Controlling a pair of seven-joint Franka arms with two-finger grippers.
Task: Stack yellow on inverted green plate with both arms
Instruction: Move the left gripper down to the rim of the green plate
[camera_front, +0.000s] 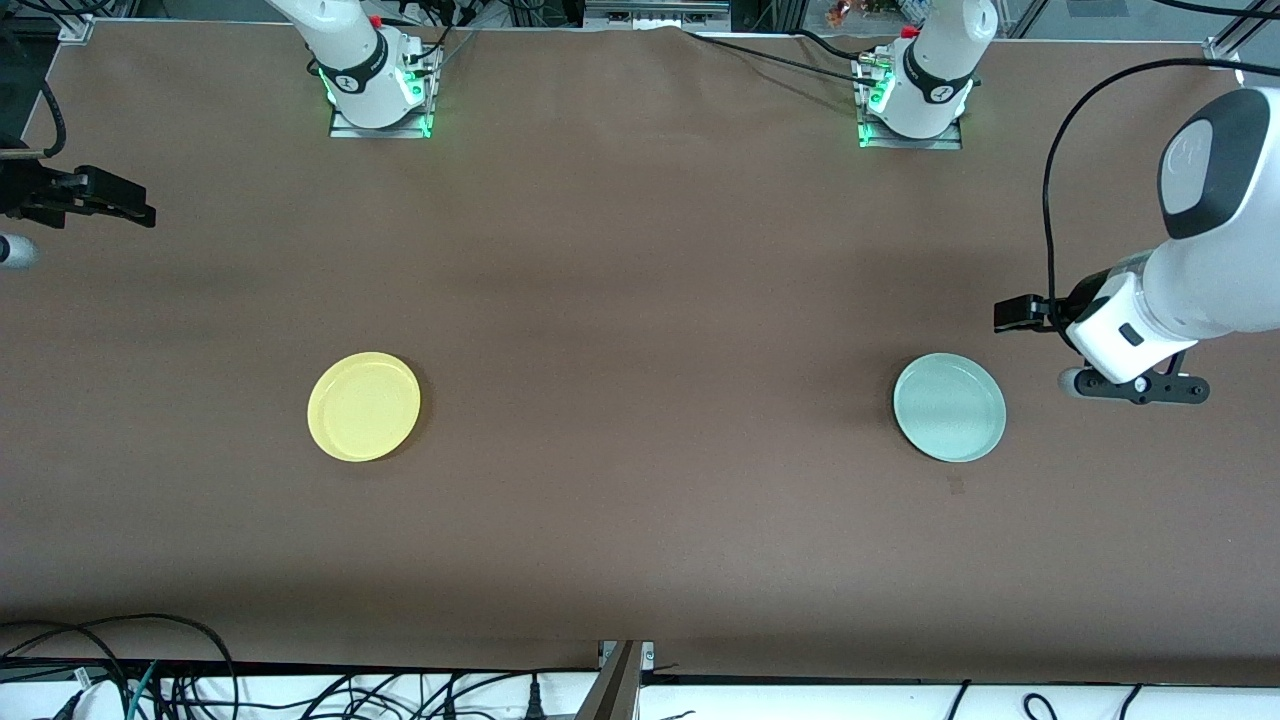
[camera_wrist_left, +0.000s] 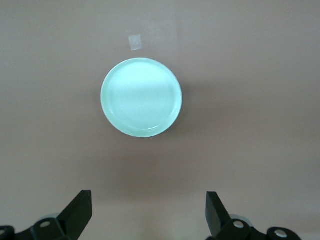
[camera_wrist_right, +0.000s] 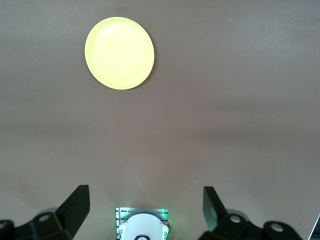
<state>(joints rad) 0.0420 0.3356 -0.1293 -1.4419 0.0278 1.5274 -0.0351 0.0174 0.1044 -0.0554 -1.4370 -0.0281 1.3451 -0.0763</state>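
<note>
2 plates lie rim-up on the worktop (camera_front: 640, 560): yellow (camera_front: 364, 406) toward the right arm's end, green plate (camera_front: 949, 407) toward the left's. I see the left pincer (camera_wrist_left: 149, 212) open, hovering beside the green one, and the right pincer (camera_wrist_right: 146, 207) open at its end's edge. I'd catch the green rim squarely before flipping.

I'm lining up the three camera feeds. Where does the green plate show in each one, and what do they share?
Front view: the green plate lies right way up on the brown table, toward the left arm's end, beside the left tool.
Left wrist view: the plate sits above centre, past the open tool's fingers.
Right wrist view: not in it.
Shared landmark: the brown table.
</note>
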